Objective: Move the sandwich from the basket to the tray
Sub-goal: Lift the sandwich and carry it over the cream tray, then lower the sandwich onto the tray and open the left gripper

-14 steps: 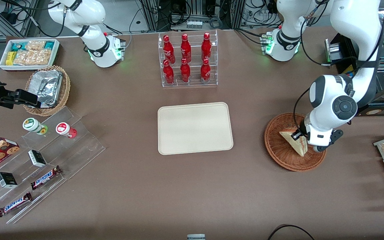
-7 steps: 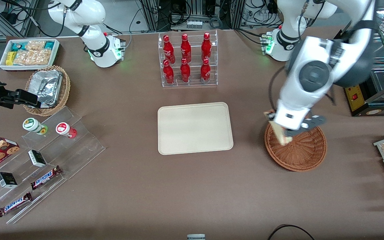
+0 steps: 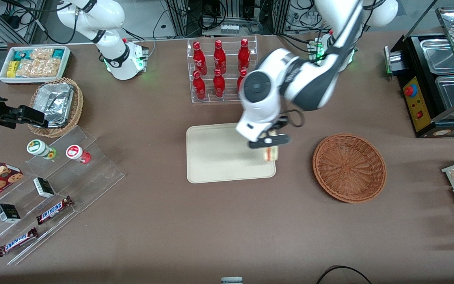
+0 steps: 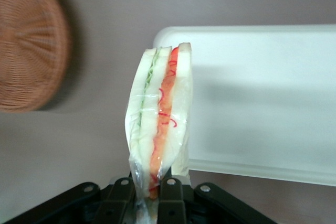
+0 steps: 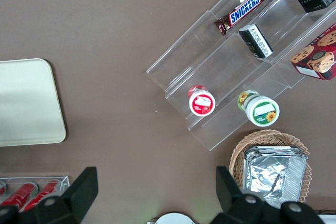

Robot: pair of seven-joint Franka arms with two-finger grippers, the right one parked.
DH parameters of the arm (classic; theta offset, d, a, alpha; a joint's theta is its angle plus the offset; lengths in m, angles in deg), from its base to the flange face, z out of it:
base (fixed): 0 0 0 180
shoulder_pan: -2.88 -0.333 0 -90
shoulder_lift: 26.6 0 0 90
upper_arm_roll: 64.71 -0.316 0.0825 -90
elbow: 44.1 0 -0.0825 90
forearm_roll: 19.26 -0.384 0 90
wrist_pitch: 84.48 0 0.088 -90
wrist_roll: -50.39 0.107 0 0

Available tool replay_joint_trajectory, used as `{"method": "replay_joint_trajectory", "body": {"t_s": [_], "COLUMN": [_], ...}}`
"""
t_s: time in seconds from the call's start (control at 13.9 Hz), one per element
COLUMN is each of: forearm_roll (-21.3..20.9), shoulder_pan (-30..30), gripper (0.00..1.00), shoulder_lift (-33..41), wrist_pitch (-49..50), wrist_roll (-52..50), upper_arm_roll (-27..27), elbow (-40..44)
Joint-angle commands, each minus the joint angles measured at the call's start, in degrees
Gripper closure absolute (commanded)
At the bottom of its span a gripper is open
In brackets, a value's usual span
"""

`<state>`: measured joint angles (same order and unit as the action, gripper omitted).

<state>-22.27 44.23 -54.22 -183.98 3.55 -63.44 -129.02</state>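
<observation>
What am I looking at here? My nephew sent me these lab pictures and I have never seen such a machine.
These are robot arms bolted to a brown table. One picture looks down on the table from the front; the other two come from small cameras on the arms' wrists.

The working arm ends in a two-finger gripper, a clamp that serves as its hand. It is shut on a wrapped sandwich, white bread with red and green filling, and hangs over the edge of a cream tray nearest a round woven basket. The basket has nothing in it.

Also on the table: a clear rack of red bottles, clear steps with chocolate bars, and a lighter basket with a foil container.
</observation>
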Motion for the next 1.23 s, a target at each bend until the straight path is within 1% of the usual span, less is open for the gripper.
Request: {"method": "replay_joint_trajectory", "body": {"t_s": [0.0,0.22,0.36,0.5,0.79,0.86,0.94,1.15], "forearm_roll": [1.3,1.5,1.6,1.4,1.5,1.5,1.4,1.1], "shoulder_pan": [2.5,4.3,5.3,7.6,8.7,8.7,8.7,8.7], "gripper": [1.00,1.00,1.00,1.00,1.00,0.64,0.01,0.00], "shoulder_lift": [-5.8,-9.4,-12.9,-15.8,-17.2,-17.1,-17.0,-16.3], "wrist_pitch": [-1.7,-5.9,-9.3,-12.5,-14.5,-14.5,-14.5,-13.9], "wrist_roll": [-0.4,-3.6,-4.0,-5.9,-6.9,-6.9,-6.2,-6.6], "upper_arm_roll": [-0.7,-0.2,0.0,-0.1,0.0,-0.1,-0.1,-0.2], "elbow": [5.1,5.1,5.1,5.1,5.0,5.1,5.0,5.1]}}
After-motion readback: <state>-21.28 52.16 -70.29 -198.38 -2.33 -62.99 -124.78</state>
